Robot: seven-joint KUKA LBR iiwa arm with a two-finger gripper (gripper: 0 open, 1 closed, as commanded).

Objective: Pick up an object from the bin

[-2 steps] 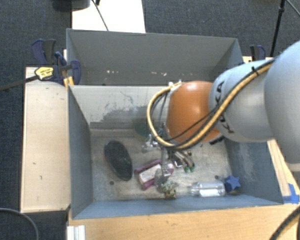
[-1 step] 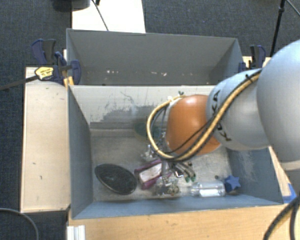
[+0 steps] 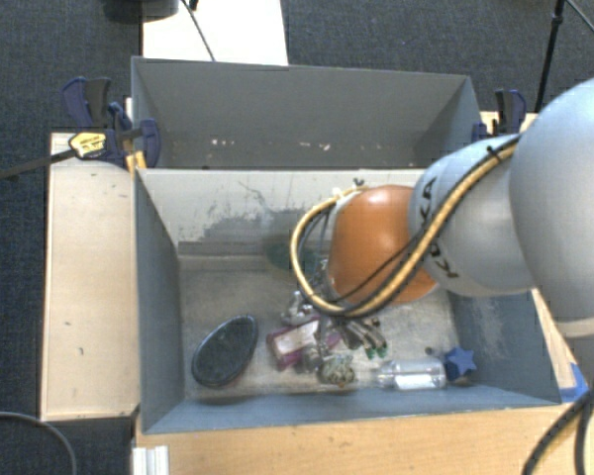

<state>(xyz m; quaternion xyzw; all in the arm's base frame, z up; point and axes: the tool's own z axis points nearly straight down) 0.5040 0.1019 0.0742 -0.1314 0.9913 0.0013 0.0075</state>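
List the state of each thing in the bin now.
purple piece: lying mid-front, amid small clutter.
gripper: low, close above the purple piece.
dark oval object: lying flat, front left, alone.
clear bottle: lying on its side.
blue piece: beside the clear bottle.

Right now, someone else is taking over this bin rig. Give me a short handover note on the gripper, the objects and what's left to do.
Gripper: low in the bin under the arm's orange cover, over a small heap near the front wall. Whether it holds anything cannot be told.
Nearest things: purple-and-white packet, greenish crumpled piece.
Others: dark oval disc to the view's left; clear small bottle and blue piece to the right.
Done: no pick visible.
Left: grasp one thing and lift it out.
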